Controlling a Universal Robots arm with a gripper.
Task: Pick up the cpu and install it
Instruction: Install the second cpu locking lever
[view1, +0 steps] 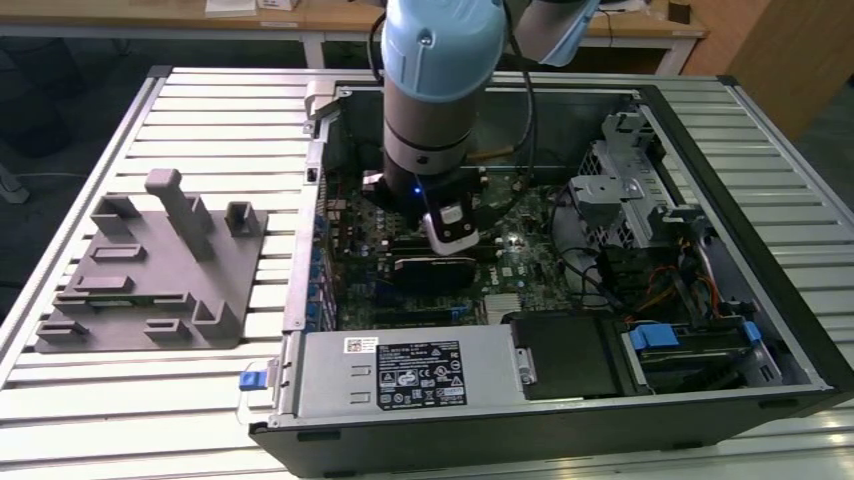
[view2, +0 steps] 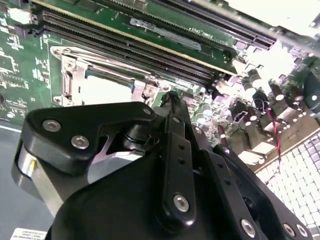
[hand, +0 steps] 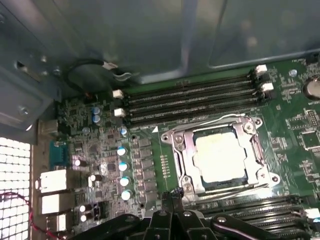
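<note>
Three cameras: one high and wide, two riding close on the arm.

In the exterior view we look down from above and in front at the open computer case (view1: 561, 250) on the slatted table (view1: 107, 400), with the arm (view1: 434, 100) reaching in at centre. In both wrist views we sit close over the motherboard (hand: 150, 165), looking past dark gripper linkage. Both share the metal-framed socket (hand: 220, 157) (view2: 100, 82) and the memory slots (hand: 190, 100) (view2: 130, 45) beside it, seen from different angles.
</note>
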